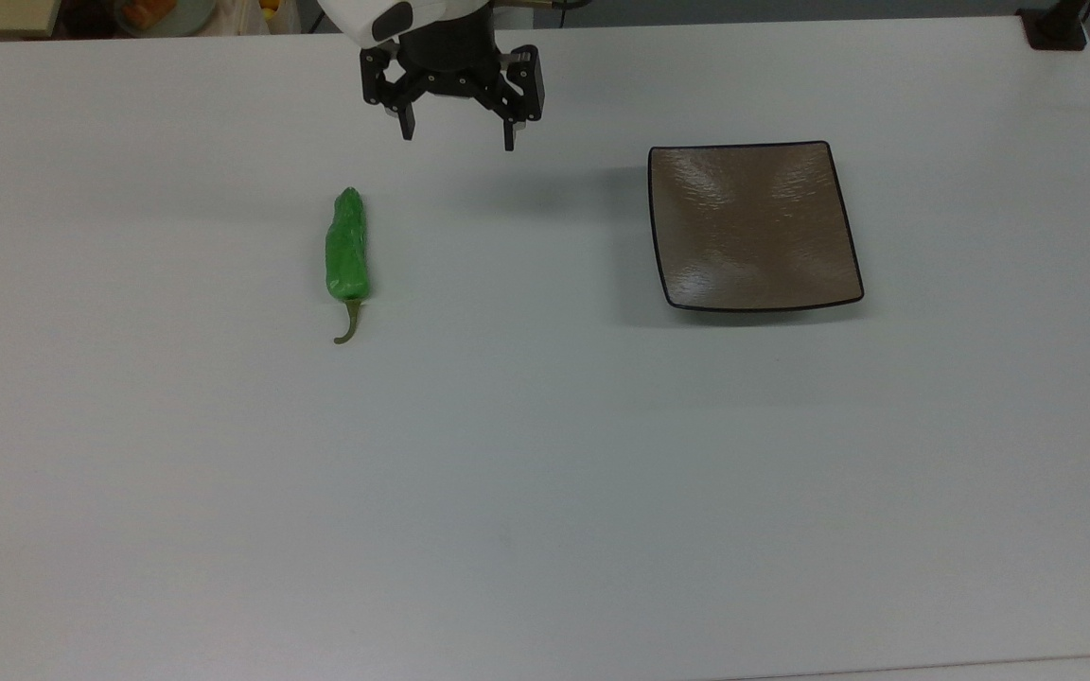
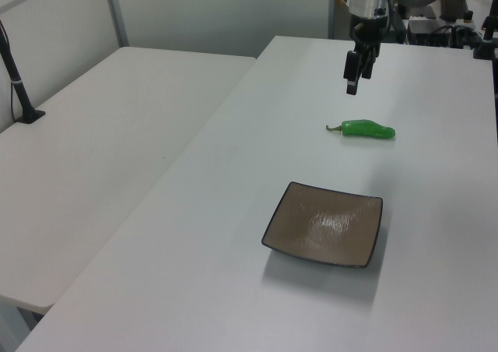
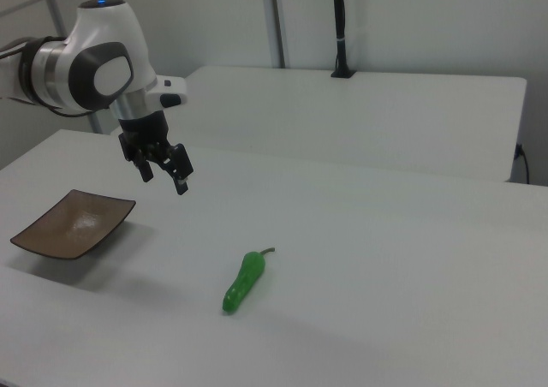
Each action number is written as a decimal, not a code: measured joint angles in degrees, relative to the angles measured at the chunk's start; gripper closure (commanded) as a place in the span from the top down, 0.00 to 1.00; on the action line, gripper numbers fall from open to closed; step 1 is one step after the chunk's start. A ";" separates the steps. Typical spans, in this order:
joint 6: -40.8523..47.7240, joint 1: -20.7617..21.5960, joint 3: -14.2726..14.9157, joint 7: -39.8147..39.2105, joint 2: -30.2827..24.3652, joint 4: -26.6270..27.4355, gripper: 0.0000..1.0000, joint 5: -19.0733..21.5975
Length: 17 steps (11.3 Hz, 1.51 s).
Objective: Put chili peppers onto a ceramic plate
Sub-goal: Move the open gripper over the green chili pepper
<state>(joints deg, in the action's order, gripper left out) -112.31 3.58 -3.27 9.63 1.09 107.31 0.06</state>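
Claw: black two-finger gripper [image 1: 457, 132] on the white arm hung above the table with its fingers spread apart and nothing between them
Claw position: in the top view it sat between the pepper and the plate, toward the far edge of the table, raised off the surface
Pepper: bright green, wrinkled, glossy chili pepper [image 1: 347, 253] with a thin curved olive stem lay flat on the white table [image 1: 526, 492], well apart from the plate; in the top view the stem pointed toward the bottom edge
Plate: square brown glossy ceramic plate [image 1: 753, 227] with a thin black rim sat bare on the top view's right
Step in hand: judged to be the approach before the pick, since the pepper was untouched and the plate held nothing
Next move: likely called for shifting toward the top view's left over the pepper's body, descending with the fingers straddling its narrow width, then closing gently on the green flesh, not the stem
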 measured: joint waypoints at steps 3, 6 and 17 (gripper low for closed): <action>0.45 0.00 0.29 -0.46 -0.42 -0.01 1.00 -0.01; 0.85 0.00 0.35 -0.46 -0.93 -0.01 1.00 -0.02; -4.70 -0.04 4.91 -8.39 -0.50 3.79 1.00 -8.55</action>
<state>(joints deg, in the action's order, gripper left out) -117.01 3.54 1.64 1.24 0.59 111.11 -8.50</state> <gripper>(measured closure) 0.000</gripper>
